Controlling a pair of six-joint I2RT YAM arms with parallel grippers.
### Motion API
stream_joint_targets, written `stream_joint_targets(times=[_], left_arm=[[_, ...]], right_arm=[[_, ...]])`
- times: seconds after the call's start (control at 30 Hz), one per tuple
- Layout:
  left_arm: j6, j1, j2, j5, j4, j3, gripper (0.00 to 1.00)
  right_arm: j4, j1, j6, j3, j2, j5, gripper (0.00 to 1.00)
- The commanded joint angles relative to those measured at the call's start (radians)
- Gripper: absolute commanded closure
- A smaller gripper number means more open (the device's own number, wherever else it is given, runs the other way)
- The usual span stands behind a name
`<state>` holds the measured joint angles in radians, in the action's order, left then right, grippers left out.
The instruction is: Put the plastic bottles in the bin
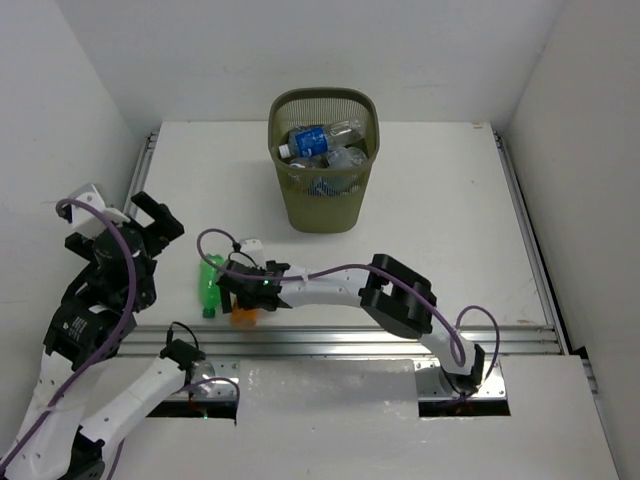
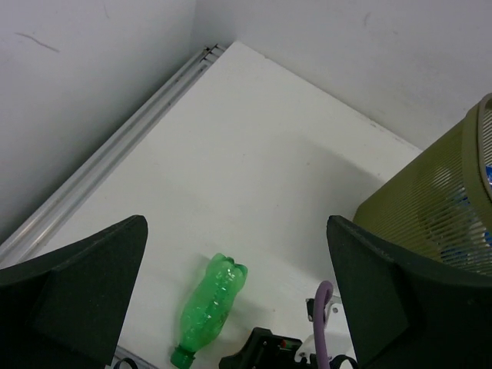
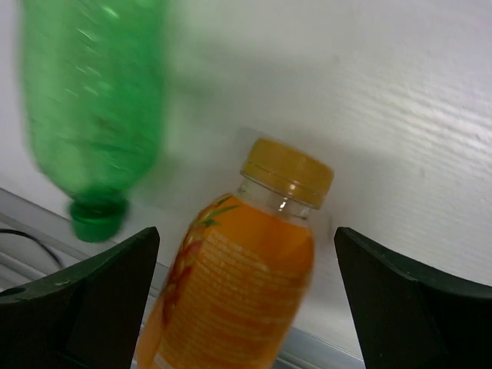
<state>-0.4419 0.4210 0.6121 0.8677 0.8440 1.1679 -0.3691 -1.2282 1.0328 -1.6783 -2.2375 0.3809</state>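
Orange bottle [image 3: 238, 292] lay by the near rail [image 1: 350, 341] beside the green bottle [image 1: 210, 285], framed by the right gripper's [image 3: 244, 246] spread fingers, apparently poised to grasp it for the bin [image 1: 278, 112] behind, while the left gripper [image 2: 235, 227] moved, open and empty.

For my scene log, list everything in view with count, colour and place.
bin: one, olive green, far middle of the table, which is white.
bottles in the bin: several, clear, some blue-labelled; exact count unclear.
green bottle: one, lying near the front rail.
orange bottle: one, orange cap, beside the green bottle.
left tool: black, open, at the left, holding nothing.
right tool: black, open, fingers either side of the orange bottle.
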Motion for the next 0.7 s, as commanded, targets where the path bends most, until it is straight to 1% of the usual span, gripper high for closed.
stream_joint_targets(times=[0.0, 0.07, 0.1, 0.13, 0.17, 0.2, 0.23, 0.27, 0.3, 0.33, 0.37, 0.4, 0.43, 0.47, 0.5, 0.53, 0.57, 0.6, 0.63, 0.67], left_arm=[[0.006, -0.005, -0.048, -0.028, -0.023, -0.028, 0.00], [0.012, -0.005, -0.046, -0.081, -0.029, -0.056, 0.00], [0.014, -0.004, -0.040, -0.105, -0.029, -0.063, 0.00], [0.020, -0.005, -0.035, -0.174, -0.034, -0.069, 0.00], [0.022, -0.005, -0.020, -0.217, -0.037, -0.074, 0.00], [0.022, -0.005, -0.012, -0.264, -0.042, -0.085, 0.00], [0.025, -0.005, -0.006, -0.376, -0.060, -0.091, 0.00], [0.025, -0.005, 0.001, -0.439, -0.075, -0.108, 0.00], [0.023, -0.005, 0.005, -0.500, -0.109, -0.119, 0.00], [0.019, -0.005, 0.011, -0.647, -0.132, -0.129, 0.00], [0.014, -0.005, 0.014, -0.727, -0.158, -0.163, 0.00], [0.002, -0.005, 0.020, -0.884, -0.215, -0.181, 0.00], [-0.006, -0.005, 0.032, -0.956, -0.247, -0.200, 0.00], [-0.018, -0.005, 0.038, -1.023, -0.279, -0.244, 0.00], [-0.050, -0.005, 0.044, -1.173, -0.377, -0.273, 0.00], [-0.070, -0.005, 0.060, -1.255, -0.441, -0.336, 0.00], [-0.130, -0.005, 0.072, -1.348, -0.589, -0.367, 0.00], [-0.164, -0.004, 0.089, -1.516, -0.668, -0.401, 0.00], [-0.197, -0.001, 0.122, -1.573, -0.745, -0.449, 0.00], [-0.230, 0.004, 0.138, -1.602, -0.804, -0.465, 0.00]], right_arm=[[-0.004, -0.007, 0.009, 0.080, 0.068, -0.008, 0.06], [-0.016, -0.007, 0.004, 0.124, 0.073, -0.025, 0.09], [-0.022, -0.004, 0.006, 0.141, 0.091, -0.007, 0.10], [-0.024, -0.002, 0.006, 0.169, 0.113, 0.002, 0.14], [-0.016, -0.002, -0.002, 0.257, 0.146, 0.021, 0.30], [0.037, -0.004, -0.011, 0.312, 0.185, 0.050, 0.41], [0.065, -0.004, -0.026, 0.372, 0.278, 0.076, 0.51], [0.134, -0.004, -0.084, 0.478, 0.327, 0.090, 0.66], [0.159, -0.007, -0.115, 0.523, 0.379, 0.104, 0.70], [0.185, -0.007, -0.141, 0.619, 0.491, 0.130, 0.74], [0.261, -0.007, -0.218, 0.676, 0.554, 0.133, 0.77], [0.319, -0.007, -0.278, 0.733, 0.620, 0.134, 0.78], [0.378, -0.005, -0.339, 0.858, 0.763, 0.131, 0.80], [0.529, -0.007, -0.476, 0.926, 0.839, 0.124, 0.82], [0.602, -0.005, -0.552, 0.986, 0.911, 0.109, 0.86], [0.654, -0.004, -0.610, 1.076, 1.038, 0.077, 0.89], [0.727, -0.002, -0.710, 1.113, 1.093, 0.064, 1.00], [0.760, -0.001, -0.755, 1.143, 1.140, 0.044, 1.00], [0.782, 0.001, -0.814, 1.176, 1.182, 0.006, 1.00], [0.780, 0.002, -0.839, 1.184, 1.249, -0.011, 1.00]])
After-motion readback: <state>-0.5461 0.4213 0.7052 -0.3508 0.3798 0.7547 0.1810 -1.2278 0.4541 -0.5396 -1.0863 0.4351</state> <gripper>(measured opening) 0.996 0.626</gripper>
